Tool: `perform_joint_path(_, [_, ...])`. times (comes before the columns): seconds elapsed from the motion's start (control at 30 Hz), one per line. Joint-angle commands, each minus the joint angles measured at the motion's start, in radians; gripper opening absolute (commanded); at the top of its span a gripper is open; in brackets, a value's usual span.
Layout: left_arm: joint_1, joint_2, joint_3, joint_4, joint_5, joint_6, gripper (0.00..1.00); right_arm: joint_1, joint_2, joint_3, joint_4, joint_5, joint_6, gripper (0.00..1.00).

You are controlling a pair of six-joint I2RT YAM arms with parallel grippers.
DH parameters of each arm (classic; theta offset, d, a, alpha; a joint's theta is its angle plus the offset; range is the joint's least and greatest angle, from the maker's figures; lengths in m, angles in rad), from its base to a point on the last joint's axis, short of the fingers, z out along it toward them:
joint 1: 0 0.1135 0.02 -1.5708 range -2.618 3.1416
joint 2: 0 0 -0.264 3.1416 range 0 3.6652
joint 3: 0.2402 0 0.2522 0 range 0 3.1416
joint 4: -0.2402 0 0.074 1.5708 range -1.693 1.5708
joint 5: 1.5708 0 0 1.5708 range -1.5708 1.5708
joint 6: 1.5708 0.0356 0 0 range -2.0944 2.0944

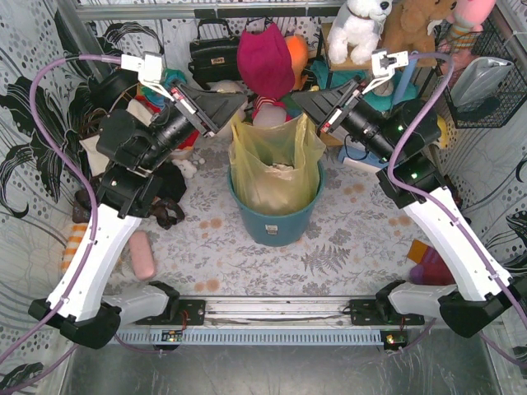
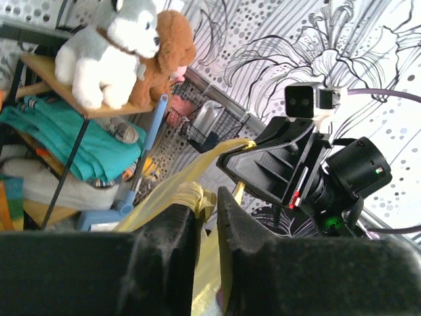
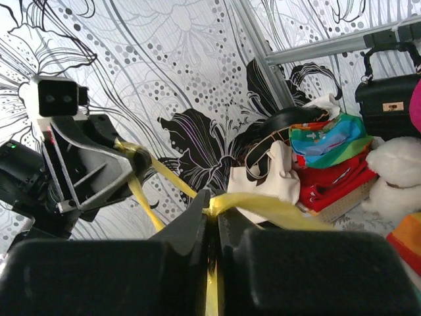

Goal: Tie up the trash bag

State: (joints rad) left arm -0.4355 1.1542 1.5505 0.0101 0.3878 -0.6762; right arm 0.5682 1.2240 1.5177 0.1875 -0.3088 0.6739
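Observation:
The trash bag [image 1: 272, 169], thin yellow-green plastic with white paper showing through, stands in a teal-blue bucket [image 1: 276, 226] at the table's middle. My left gripper [image 1: 233, 113] is shut on the bag's upper left rim. My right gripper [image 1: 303, 111] is shut on the upper right rim. The rim is stretched taut between them above the bucket. In the left wrist view, bunched yellow plastic [image 2: 187, 194] sits between my left gripper's [image 2: 207, 197] jaws, and a strip runs to the right gripper [image 2: 240, 151]. In the right wrist view, the right gripper [image 3: 212, 201] pinches a yellow strip [image 3: 276, 205] leading to the left gripper [image 3: 128, 155].
Behind the bucket are a magenta plush [image 1: 265, 58], a black handbag [image 1: 212, 53] and a shelf with a white toy dog [image 1: 358, 29]. A pink item [image 1: 142, 253] lies front left. Orange and purple items [image 1: 424, 263] lie at right. A cream tote [image 3: 266, 178] sits among clutter at left.

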Motion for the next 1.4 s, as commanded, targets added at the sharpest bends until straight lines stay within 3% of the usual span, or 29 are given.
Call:
perform_joint_path(0.0, [0.008, -0.041, -0.007, -0.041, -0.058, 0.033, 0.34, 0.002, -0.035, 0.005, 0.025, 0.021, 0.004, 0.12])
perform_joint_path(0.17, [0.008, -0.085, 0.002, -0.097, -0.062, 0.060, 0.58, 0.002, -0.057, 0.033, -0.042, 0.028, -0.020, 0.39])
perform_joint_path(0.3, [0.008, -0.119, 0.022, -0.180, -0.064, 0.094, 0.70, 0.002, -0.069, 0.084, -0.169, 0.045, -0.054, 0.48])
perform_joint_path(0.67, [0.008, -0.153, 0.094, -0.494, -0.120, 0.182, 0.77, 0.002, -0.077, 0.196, -0.428, 0.131, -0.147, 0.52])
perform_joint_path(0.93, [0.008, -0.191, 0.136, -0.564, -0.083, 0.190, 0.76, 0.002, -0.060, 0.253, -0.481, 0.157, -0.171, 0.52])
perform_joint_path(1.17, [0.008, -0.181, 0.150, -0.441, 0.132, 0.092, 0.76, 0.002, -0.014, 0.294, -0.483, 0.070, -0.155, 0.49])
perform_joint_path(1.37, [0.006, -0.107, 0.116, -0.161, 0.344, -0.102, 0.74, 0.002, 0.002, 0.315, -0.492, 0.043, -0.150, 0.41])
